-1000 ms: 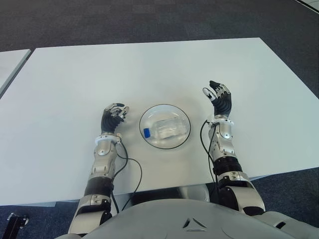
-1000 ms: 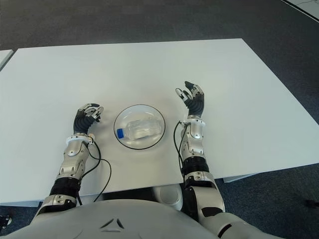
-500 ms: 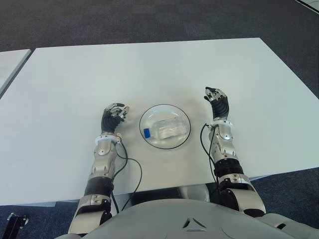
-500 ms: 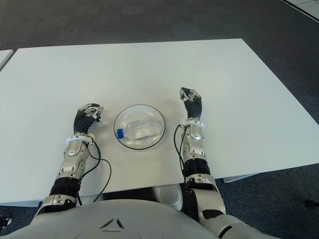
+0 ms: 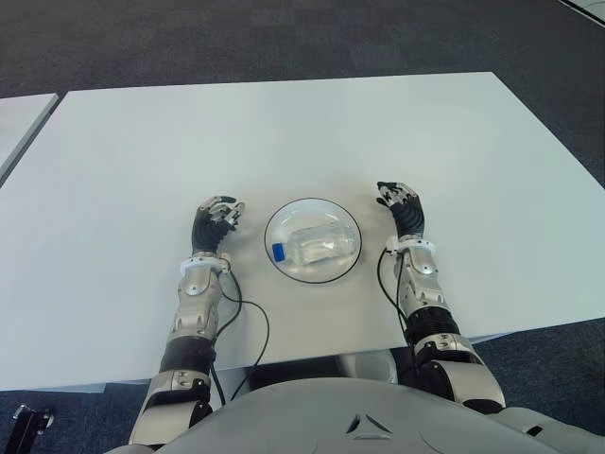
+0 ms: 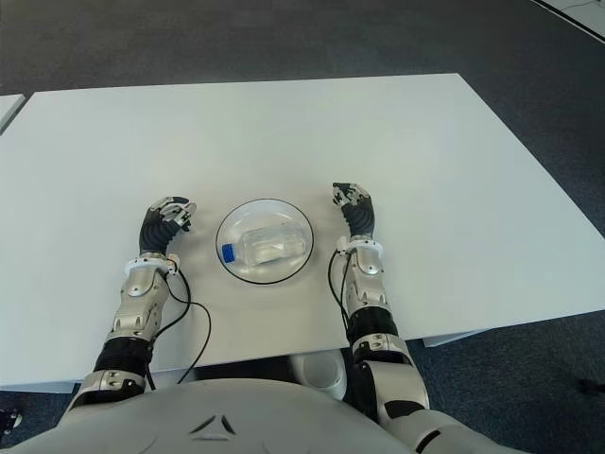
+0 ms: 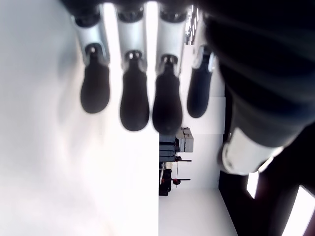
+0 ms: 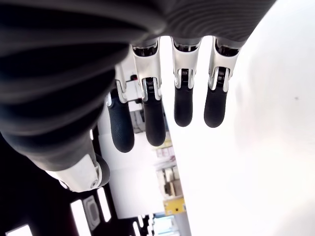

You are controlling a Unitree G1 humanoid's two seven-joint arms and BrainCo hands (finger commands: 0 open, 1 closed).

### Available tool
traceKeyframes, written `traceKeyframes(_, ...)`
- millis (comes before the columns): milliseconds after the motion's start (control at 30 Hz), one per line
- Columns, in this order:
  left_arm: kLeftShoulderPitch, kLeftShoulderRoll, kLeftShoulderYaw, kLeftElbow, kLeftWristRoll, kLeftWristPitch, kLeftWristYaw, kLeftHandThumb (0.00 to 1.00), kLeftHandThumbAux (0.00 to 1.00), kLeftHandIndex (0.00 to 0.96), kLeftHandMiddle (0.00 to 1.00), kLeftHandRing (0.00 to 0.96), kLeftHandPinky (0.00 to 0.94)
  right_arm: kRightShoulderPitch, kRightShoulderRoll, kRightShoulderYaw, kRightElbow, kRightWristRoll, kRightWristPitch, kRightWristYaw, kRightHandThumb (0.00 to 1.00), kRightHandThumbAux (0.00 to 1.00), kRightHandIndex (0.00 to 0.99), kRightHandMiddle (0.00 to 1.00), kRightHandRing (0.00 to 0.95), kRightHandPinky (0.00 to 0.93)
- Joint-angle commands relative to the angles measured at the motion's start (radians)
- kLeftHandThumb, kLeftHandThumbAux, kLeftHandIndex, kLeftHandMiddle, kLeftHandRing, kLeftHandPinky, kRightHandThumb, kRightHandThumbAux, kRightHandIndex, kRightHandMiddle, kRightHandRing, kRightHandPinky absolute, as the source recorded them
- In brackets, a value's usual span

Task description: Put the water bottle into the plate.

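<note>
A clear water bottle (image 5: pixel 310 247) with a blue cap lies on its side inside the round glass plate (image 5: pixel 346 217) at the table's near middle. My right hand (image 5: pixel 399 200) hovers just right of the plate, fingers (image 8: pixel 183 105) loosely extended and holding nothing. My left hand (image 5: pixel 217 216) shows left of the plate, its fingers (image 7: pixel 134 101) relaxed and empty. Neither hand touches the bottle or the plate.
The white table (image 5: pixel 284 132) stretches wide beyond the plate. Black cables (image 5: pixel 248 322) trail from both wrists near the front edge. Dark carpet (image 5: pixel 284 38) lies beyond the table, and another white surface (image 5: pixel 19 118) shows at the far left.
My right hand has dropped from a raised pose and moved in toward the plate's right rim. The left hand, the plate and the bottle have stayed put.
</note>
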Motion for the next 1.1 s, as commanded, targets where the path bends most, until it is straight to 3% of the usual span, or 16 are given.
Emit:
traceKeyframes(33, 0.049, -0.01, 0.002, 0.043, -0.009, 0.067, -0.001, 0.709, 0.713, 0.435, 0.695, 0.674, 0.637, 0.01, 0.005, 0.011, 0.065, -0.037, 0.029, -0.011, 0.839, 0.684, 0.416, 0.543, 0.717, 0.714)
traceKeyframes(400, 0.044, -0.005, 0.0, 0.049, -0.009, 0.071, 0.001, 0.708, 0.713, 0.436, 0.699, 0.677, 0.653, -0.004, 0.014, 0.024, 0.141, -0.055, 0.036, 0.029, 0.841, 0.681, 0.424, 0.542, 0.718, 0.714)
traceKeyframes(1100, 0.046, -0.003, -0.003, 0.047, 0.001, 0.079, 0.013, 0.708, 0.714, 0.435, 0.688, 0.663, 0.633, -0.024, 0.016, 0.021, 0.229, -0.058, -0.031, 0.06, 0.84, 0.682, 0.42, 0.545, 0.715, 0.708)
